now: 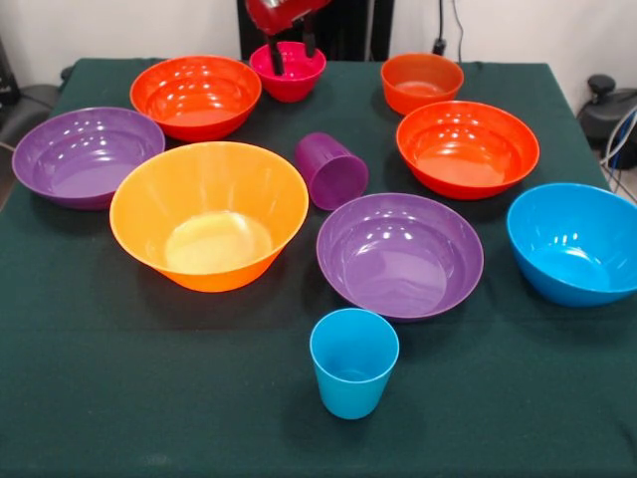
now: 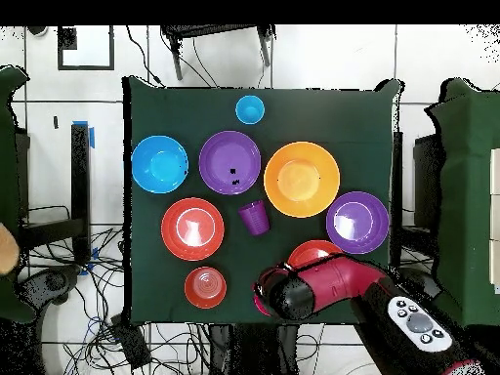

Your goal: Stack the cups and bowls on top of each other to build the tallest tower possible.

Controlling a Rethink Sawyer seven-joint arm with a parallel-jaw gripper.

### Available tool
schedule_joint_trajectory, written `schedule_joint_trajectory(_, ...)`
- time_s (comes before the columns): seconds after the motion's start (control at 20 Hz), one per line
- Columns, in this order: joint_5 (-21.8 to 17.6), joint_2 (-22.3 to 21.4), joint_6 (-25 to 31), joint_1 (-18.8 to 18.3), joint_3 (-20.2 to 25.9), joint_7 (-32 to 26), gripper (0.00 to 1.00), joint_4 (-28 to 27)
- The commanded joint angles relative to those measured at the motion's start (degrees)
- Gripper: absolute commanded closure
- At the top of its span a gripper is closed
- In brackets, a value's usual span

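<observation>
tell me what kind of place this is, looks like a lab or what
Most likely a robotics lab or test room. A red robot arm reaches over a table covered in dark green cloth, loose cables lie across the tiled floor, and plastic bowls are set out singly, like the big orange bowl.

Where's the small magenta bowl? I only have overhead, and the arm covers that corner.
Observer: The front view shows the small magenta bowl upright directly under the tool, next to a red-orange bowl.
Operator: Tool open or shut?
Observer: Open. The fingers are apart, one tip reaches down inside the bowl, and I can't see anything clamped.
Operator: Is the purple cup standing?
Observer: No. From the front, the purple cup is lying on its side between the big orange bowl and the other red-orange bowl.
</observation>
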Motion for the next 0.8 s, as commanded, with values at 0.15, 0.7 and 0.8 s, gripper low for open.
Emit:
schedule_joint_trajectory(0.15,-2.62,-0.02,9.32,-5.83,5.32,-16.04,0.0,-0.5)
schedule_joint_trajectory(0.7,-12.54,7.9,2.94,-3.52,8.74,-14.42,0.0,-1.22)
schedule_joint_trajectory(0.8,-14.18,8.44,1.85,-2.43,9.14,-13.05,0.0,0.01)
